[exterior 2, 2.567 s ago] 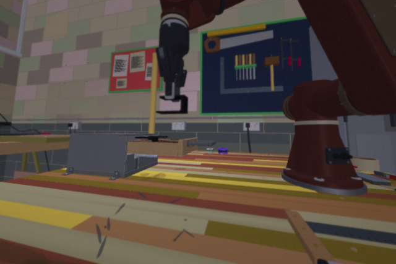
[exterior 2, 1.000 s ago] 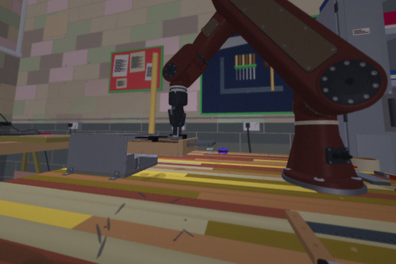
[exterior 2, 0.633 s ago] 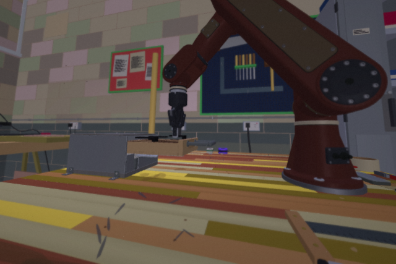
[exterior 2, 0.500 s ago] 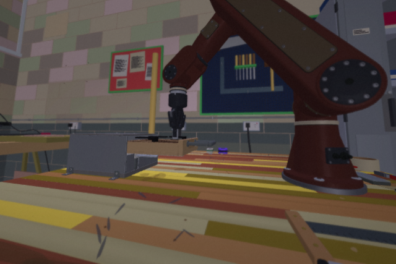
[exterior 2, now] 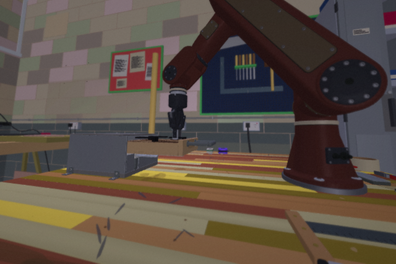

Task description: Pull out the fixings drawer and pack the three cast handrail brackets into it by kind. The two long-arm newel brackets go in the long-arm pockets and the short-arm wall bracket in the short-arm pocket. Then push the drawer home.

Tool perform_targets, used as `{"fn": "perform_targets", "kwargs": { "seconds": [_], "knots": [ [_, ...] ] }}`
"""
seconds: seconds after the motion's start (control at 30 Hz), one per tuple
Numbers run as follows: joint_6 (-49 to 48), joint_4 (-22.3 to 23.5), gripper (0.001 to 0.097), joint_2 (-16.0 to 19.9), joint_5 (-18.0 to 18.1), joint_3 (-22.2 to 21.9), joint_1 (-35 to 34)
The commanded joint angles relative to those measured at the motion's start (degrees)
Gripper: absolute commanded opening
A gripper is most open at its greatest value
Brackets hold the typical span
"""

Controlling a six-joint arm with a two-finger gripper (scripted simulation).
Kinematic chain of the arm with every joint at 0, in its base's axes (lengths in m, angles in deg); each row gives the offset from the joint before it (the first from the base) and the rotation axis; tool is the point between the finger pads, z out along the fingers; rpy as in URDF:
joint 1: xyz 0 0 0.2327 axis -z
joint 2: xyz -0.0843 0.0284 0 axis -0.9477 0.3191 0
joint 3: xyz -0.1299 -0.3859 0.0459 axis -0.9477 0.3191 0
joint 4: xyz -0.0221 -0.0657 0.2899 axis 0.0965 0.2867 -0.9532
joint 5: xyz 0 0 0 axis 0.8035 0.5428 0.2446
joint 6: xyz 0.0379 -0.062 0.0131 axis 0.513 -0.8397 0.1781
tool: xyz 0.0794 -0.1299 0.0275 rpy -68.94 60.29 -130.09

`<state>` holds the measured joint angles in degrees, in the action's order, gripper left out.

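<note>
On the far left of the striped bench a grey metal cabinet (exterior 2: 99,154) has its wooden fixings drawer (exterior 2: 158,146) pulled out to the right, with a grey handle (exterior 2: 201,143) on the drawer front. A dark bracket (exterior 2: 150,137) lies at the top of the drawer. My gripper (exterior 2: 176,136) reaches down into the drawer's right end and is closed on a bracket that the drawer wall mostly hides. The drawer's pockets are hidden from here.
The arm's dark red base (exterior 2: 323,159) stands on the right of the bench, with a grey machine cabinet (exterior 2: 364,72) behind it. A small purple object (exterior 2: 223,150) sits beyond the drawer. A wooden strip (exterior 2: 307,235) lies at the near right.
</note>
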<state>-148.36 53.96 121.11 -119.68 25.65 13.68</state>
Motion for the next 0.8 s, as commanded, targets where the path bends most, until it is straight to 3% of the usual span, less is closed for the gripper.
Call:
{"fn": "perform_targets", "kwargs": {
  "seconds": [0.0,0.77],
  "knots": [
    [0.0,0.0,0.008,-0.1,0.0,-0.1,0.0],
    [0.0,0.0,0.05,-0.1,0.0,-0.1,0.0]
  ]
}}
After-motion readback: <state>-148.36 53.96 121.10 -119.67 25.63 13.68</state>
